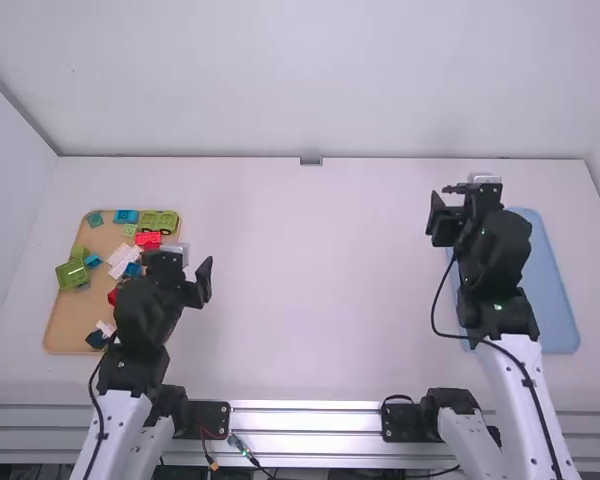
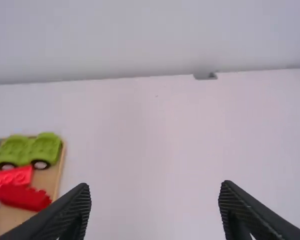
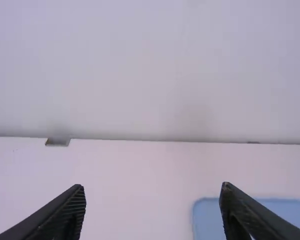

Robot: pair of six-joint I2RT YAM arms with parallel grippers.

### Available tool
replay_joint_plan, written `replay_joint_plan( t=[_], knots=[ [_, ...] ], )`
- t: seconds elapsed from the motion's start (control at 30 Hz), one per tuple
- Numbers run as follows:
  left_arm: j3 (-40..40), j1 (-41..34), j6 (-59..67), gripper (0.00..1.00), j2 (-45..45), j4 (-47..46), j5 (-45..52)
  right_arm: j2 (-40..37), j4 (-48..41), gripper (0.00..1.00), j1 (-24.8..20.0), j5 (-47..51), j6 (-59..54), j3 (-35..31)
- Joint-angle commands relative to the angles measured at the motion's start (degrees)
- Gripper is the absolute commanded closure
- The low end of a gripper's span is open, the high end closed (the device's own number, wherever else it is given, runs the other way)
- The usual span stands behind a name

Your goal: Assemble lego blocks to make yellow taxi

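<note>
Left gripper (image 1: 186, 263), spread wide, hangs near coloured blocks (image 1: 148, 239).

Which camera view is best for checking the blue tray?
High view. It takes in most of the blue tray, including its near and far ends, though the right arm covers much of its left side. The right wrist view catches the tray's far end, partly hidden behind the right end effector.

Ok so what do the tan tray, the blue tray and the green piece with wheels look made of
Tan tray: matte, perhaps wood or plastic, by its even, dull tan. Blue tray: likely smooth plastic, by its uniform colour and rounded corners. Green piece: probably moulded plastic, smooth, by its bright solid colour and rounded edges.
</note>
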Motion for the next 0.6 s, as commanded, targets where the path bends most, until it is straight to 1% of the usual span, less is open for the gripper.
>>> replay_joint_plan(
  t=[0.0,0.07,0.17,0.2,0.3,0.37,0.57],
  knots=[
    [-3.3,-0.3,-0.3,0.38,-3.6,-0.2,-6.3,-3.4,0.1,0.35,-0.2,0.4,2.7,-3.4],
    [-5.5,-0.3,-0.3,0.42,-5.8,-0.2,-6.5,-5.5,0.1,0.38,-0.2,0.4,2.7,-5.5],
    [-10.3,-0.3,-0.3,0.5,-10.5,-0.2,-6.5,-10.1,0.1,0.46,-0.2,0.4,2.7,-10.1],
    [-10.6,-0.3,-0.3,0.51,-10.9,-0.2,-6.5,-10.5,0.1,0.47,-0.2,0.4,2.7,-10.4],
    [-15.5,-0.3,-0.3,0.59,-15.8,-0.2,-6.5,-15.6,0.1,0.56,-0.2,0.4,2.7,-15.6],
    [-17.1,-0.3,-0.3,0.63,-18.0,-0.2,-6.5,-18.2,0.1,0.6,-0.2,0.4,2.7,-18.1],
    [-17.1,-0.3,-0.3,0.74,-24.2,-0.2,-6.5,-25.6,0.1,0.73,-0.2,0.4,2.7,-25.5]
  ],
)
